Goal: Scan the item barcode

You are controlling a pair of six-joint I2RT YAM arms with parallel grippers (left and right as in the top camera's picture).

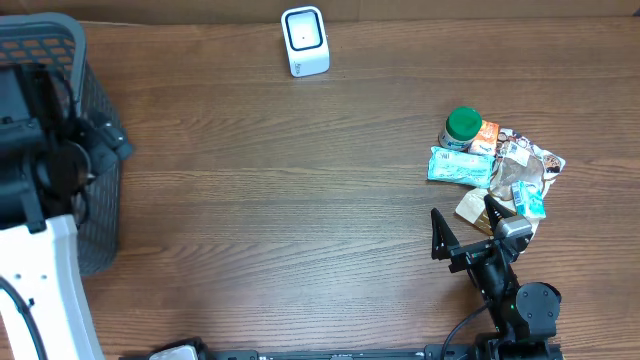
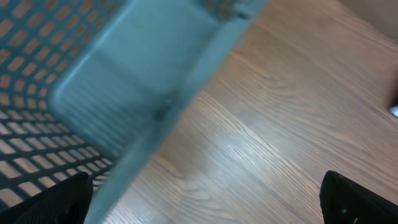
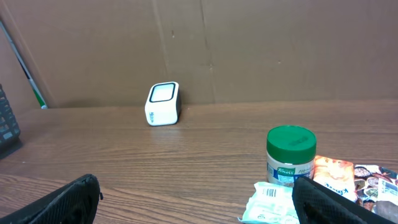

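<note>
Far edge: the table (image 1: 280,200) ends against a brown cardboard wall (image 3: 249,50); the white scanner (image 1: 304,41) stands upright just before it, a little left of the middle.
Left edge: a grey mesh basket (image 1: 95,150) fills the left side from the far corner towards the front.
Right side: a pile of items (image 1: 505,175) lies well apart from the scanner and near the right arm.
Open room: bare wood runs from the basket across to the pile, and from the front edge up to the scanner.
Items: a green-lidded jar (image 1: 463,125) stands upright at the far end of the pile; a teal packet (image 1: 460,166) lies flat just in front of it, a barcode showing at its far left corner in the right wrist view.
Right arm: low at the front right, wrist aimed at the far wall, the scanner ahead and to its left.
Right gripper (image 1: 468,226): fingers spread wide, nothing between them, just beside the near end of the pile.
Left arm: reaches over the basket at the left edge.
Left gripper (image 2: 205,211): fingers spread wide and holding nothing, above the basket's rim and the wood beside it; the view is blurred.
</note>
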